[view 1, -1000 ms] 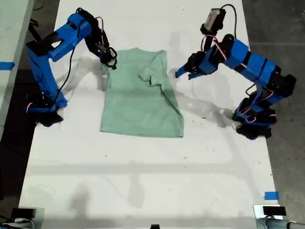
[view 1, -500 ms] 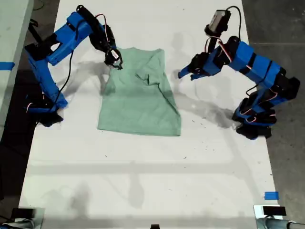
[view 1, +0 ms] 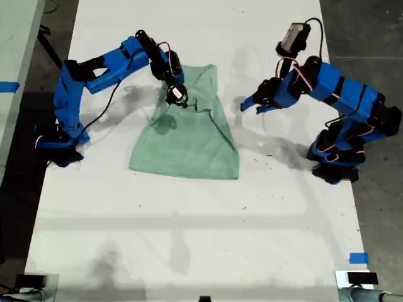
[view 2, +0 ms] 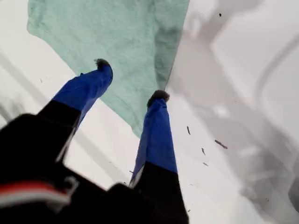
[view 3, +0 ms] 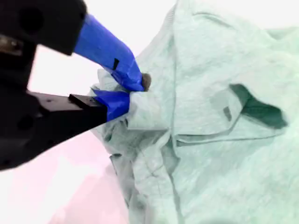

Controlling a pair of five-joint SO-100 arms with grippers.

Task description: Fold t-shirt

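Note:
The pale mint-green t-shirt (view 1: 189,148) lies partly folded on the white table (view 1: 189,239), its far part bunched. My second gripper (view 1: 178,95) is shut on a gathered fold of the t-shirt (view 3: 224,163) and holds it over the shirt's upper middle; the second gripper (view 3: 136,89) shows cloth pinched between its blue jaws. My first gripper (view 1: 249,105) hangs open, holding nothing, just off the shirt's edge towards the exterior view's right. In the first wrist view the first gripper (view 2: 131,79) has its fingers spread above the t-shirt (view 2: 117,32) edge and the table.
The arm bases stand at the table's sides in the exterior view, one (view 1: 60,141) at the left and one (view 1: 334,160) at the right. Blue tape marks (view 1: 358,258) sit near the front right corner. Dark floor (view 1: 378,38) borders the table.
My second gripper has carried the shirt's edge from the exterior view's left side in over the shirt, narrowing its upper part. My first gripper drifted slightly rightward and stays open.

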